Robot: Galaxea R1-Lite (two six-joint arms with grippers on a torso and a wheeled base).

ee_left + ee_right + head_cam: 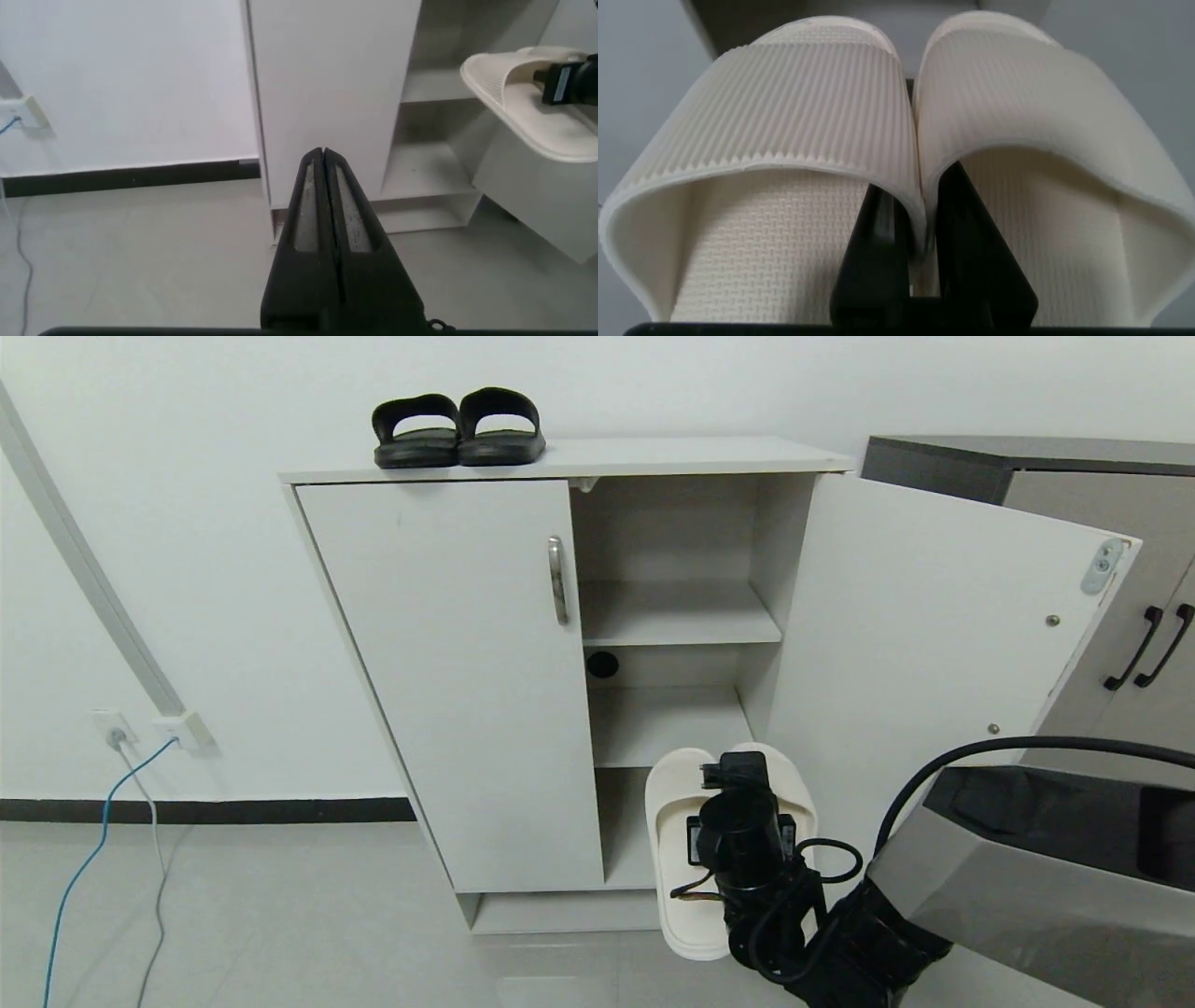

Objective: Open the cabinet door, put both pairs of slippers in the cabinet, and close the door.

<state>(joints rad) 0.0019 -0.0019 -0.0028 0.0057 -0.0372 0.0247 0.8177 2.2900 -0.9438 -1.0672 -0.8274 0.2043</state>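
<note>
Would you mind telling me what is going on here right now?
The right gripper is clamped on the pair of cream slippers, holding them in front of the lower shelves of the cabinet. Its right door is open, the left door shut. The black slippers sit on the cabinet top. The left gripper is shut and empty.

The white cabinet [672, 455] is standing against the wall, its left door [448, 691] sitting shut and its right door [915, 644] hanging wide open, baring the shelves [677, 614] inside. The black slippers [457, 427] are lying side by side on the cabinet's top, above the shut door. The cream slippers [677, 840] are hanging off the floor just before the open lower compartments, ribbed straps touching, the right gripper [918, 210] pinching their inner edges together
</note>
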